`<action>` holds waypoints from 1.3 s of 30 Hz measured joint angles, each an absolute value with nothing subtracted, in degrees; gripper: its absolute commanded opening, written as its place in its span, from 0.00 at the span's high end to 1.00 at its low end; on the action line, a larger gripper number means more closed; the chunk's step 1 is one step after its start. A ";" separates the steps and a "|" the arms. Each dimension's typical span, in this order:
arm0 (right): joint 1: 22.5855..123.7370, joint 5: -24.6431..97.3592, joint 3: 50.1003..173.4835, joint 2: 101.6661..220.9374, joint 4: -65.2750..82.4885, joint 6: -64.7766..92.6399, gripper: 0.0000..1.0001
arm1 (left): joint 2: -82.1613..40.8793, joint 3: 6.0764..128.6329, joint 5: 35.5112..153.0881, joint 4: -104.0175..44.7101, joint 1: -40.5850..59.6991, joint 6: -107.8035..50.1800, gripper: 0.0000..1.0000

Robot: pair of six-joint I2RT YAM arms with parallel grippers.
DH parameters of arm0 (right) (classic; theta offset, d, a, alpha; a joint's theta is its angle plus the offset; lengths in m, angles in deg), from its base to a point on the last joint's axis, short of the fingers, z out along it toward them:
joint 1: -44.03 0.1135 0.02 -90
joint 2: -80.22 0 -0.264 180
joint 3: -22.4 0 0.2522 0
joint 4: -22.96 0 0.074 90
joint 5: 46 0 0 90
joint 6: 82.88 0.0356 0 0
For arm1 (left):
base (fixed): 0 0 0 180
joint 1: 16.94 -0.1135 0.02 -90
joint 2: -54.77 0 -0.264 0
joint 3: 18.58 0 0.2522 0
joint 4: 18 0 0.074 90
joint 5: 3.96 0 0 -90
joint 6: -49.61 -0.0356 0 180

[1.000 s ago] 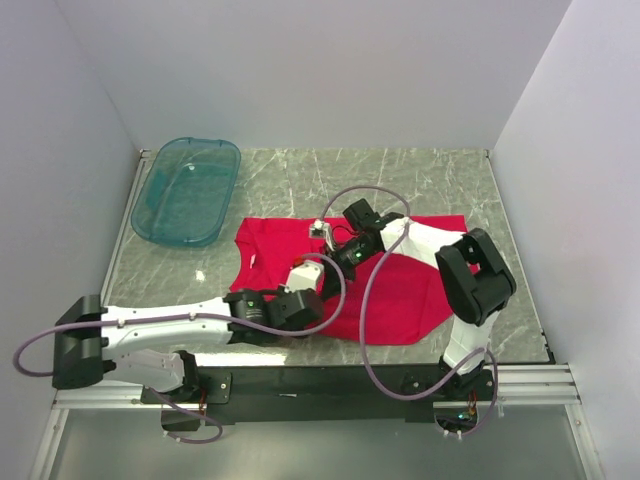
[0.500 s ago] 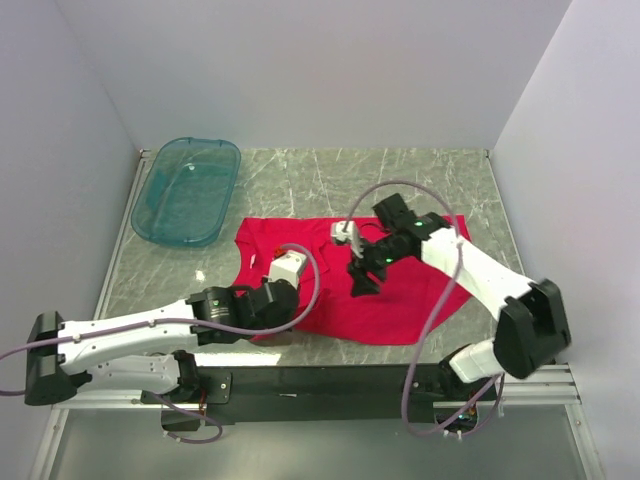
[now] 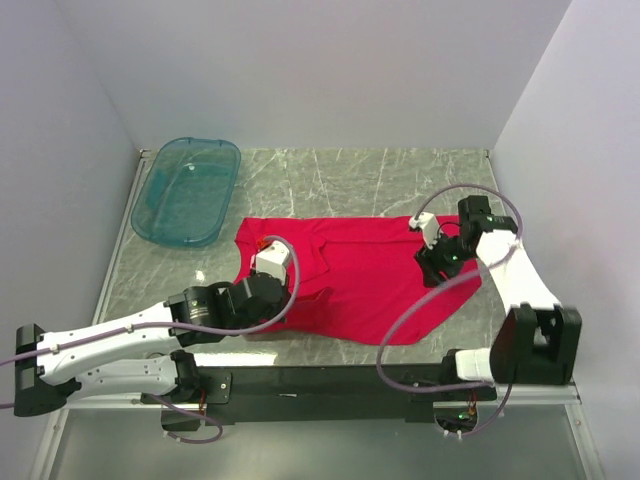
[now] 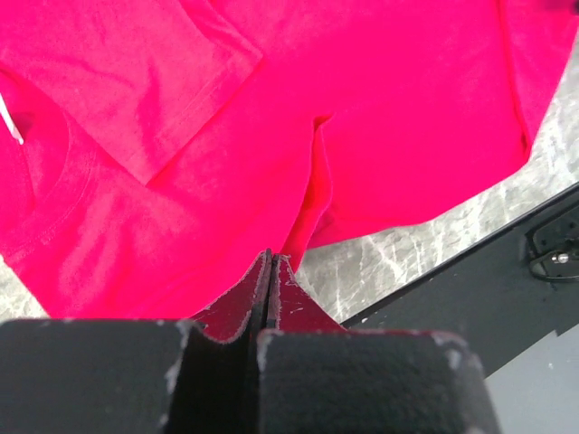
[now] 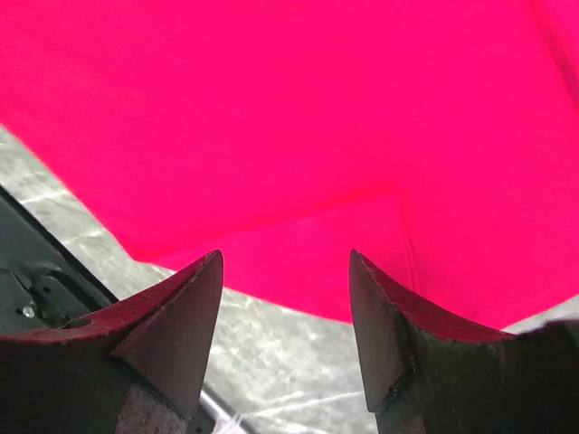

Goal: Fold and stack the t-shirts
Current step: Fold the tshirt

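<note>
Surface: grey marbled surface (image 3: 350, 175), walled on three sides.
Task item: one plain red t-shirt (image 3: 370, 285), lying on the surface from centre to right, its near edge close to the black rail (image 4: 507, 262) at the front.
T-shirt lay: mostly flat. The near hem runs unevenly and dips toward the front on the right half. In the left wrist view a sleeve (image 4: 154, 81) lies flat with its stitched cuff showing, and the collar (image 4: 54, 181) curves just left of it.
Left end effector (image 4: 271, 258): closed, fingers pressed together with no gap. The tips sit at the t-shirt's near left edge, pinching cloth. A raised crease runs across the fabric up to the tips.
Right end effector (image 5: 285, 258): open, fingers well apart, nothing between them. It hangs above the t-shirt's right near corner, with the hem and bare marble visible below the gap. It does not touch the cloth.
Other item: translucent teal tub (image 3: 187, 190), far left corner of the surface, apart from the t-shirt.
</note>
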State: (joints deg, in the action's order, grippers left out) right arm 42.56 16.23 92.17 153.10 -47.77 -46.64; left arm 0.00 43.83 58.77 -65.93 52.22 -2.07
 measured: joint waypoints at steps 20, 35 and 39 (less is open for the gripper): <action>37.62 21.69 99.77 178.09 -42.72 -46.66 0.43 | 3.52 41.23 58.77 -64.05 51.76 -2.20 0.99; 37.62 20.27 99.93 181.43 -42.94 -50.09 0.50 | 3.17 41.23 58.79 -64.18 51.57 -2.02 0.99; 37.62 20.12 99.90 181.95 -42.98 -50.55 0.55 | 3.17 41.23 58.79 -64.20 51.48 -1.98 0.99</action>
